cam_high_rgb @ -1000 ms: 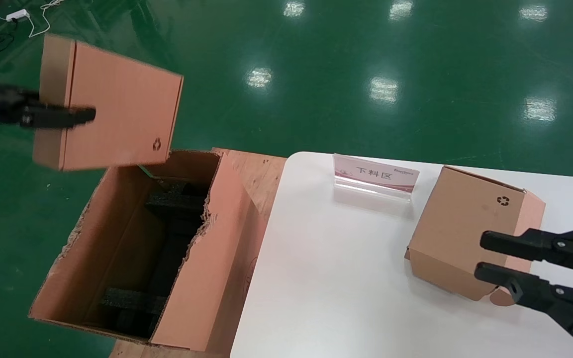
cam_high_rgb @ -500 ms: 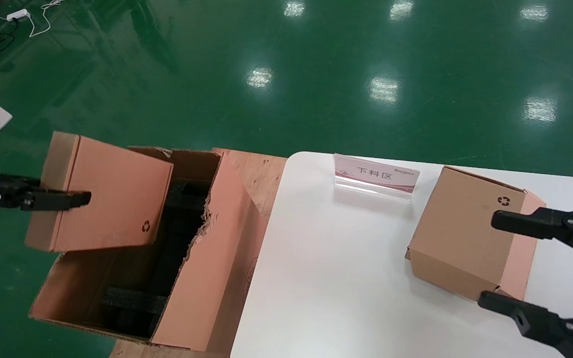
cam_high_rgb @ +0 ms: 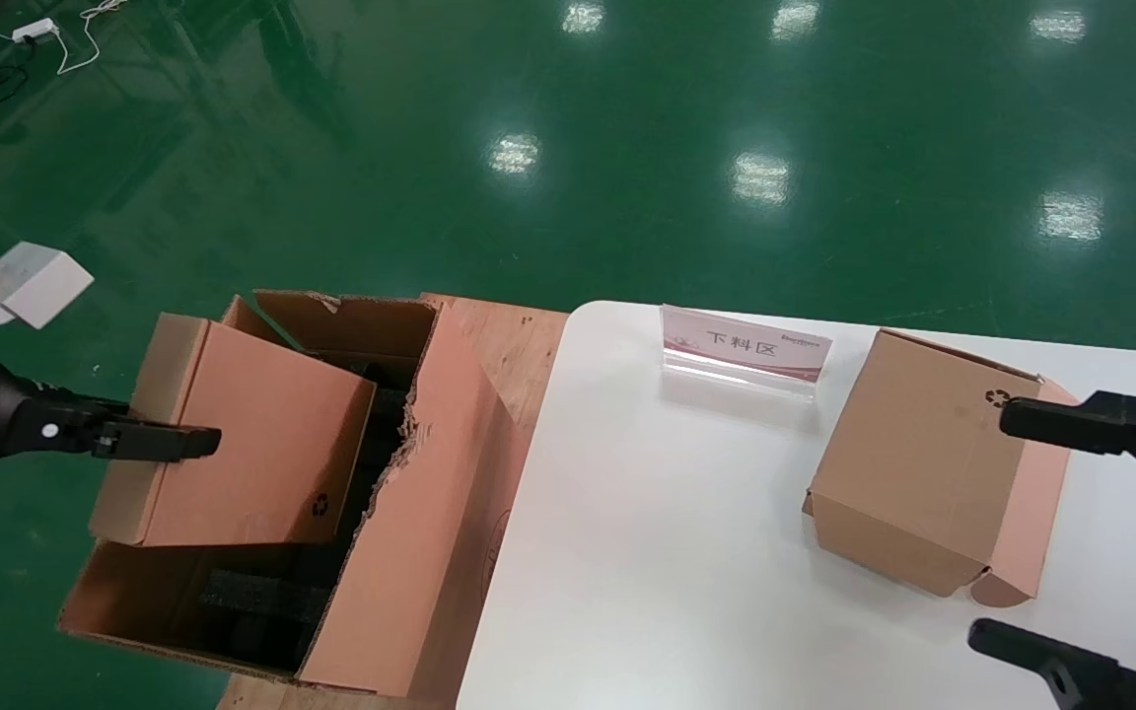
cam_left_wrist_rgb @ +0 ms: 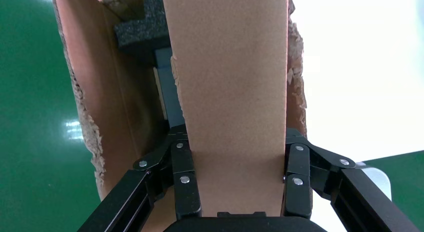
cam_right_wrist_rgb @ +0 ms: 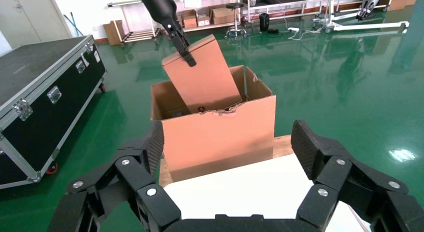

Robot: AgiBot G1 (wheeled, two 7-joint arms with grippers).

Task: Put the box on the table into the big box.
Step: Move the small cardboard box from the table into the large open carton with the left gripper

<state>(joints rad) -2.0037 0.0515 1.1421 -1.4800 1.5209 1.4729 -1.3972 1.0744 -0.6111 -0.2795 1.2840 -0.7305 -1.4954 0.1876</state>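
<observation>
Left pincer [cam_left_wrist_rgb: 240, 184] clamps the box [cam_high_rgb: 243, 434], tilted into the big box [cam_high_rgb: 410, 552]; right pincer [cam_right_wrist_rgb: 230, 182] spread wide

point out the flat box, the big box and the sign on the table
flat box [cam_high_rgb: 262, 444], head view, its broad pinkish face
big box [cam_high_rgb: 430, 513], head view, its outer side wall facing the table
sign [cam_high_rgb: 741, 345], head view, its printed front

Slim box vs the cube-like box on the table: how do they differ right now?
The slim box is flat and pinkish-brown; the cube-like box is chunkier and browner, with rounded flap tabs.

The slim box is clamped in the left gripper and tilted into the big box; the cube-like box rests on the table, near the open right gripper, which does not grip it.

Both are closed cardboard with a black recycling mark.
</observation>
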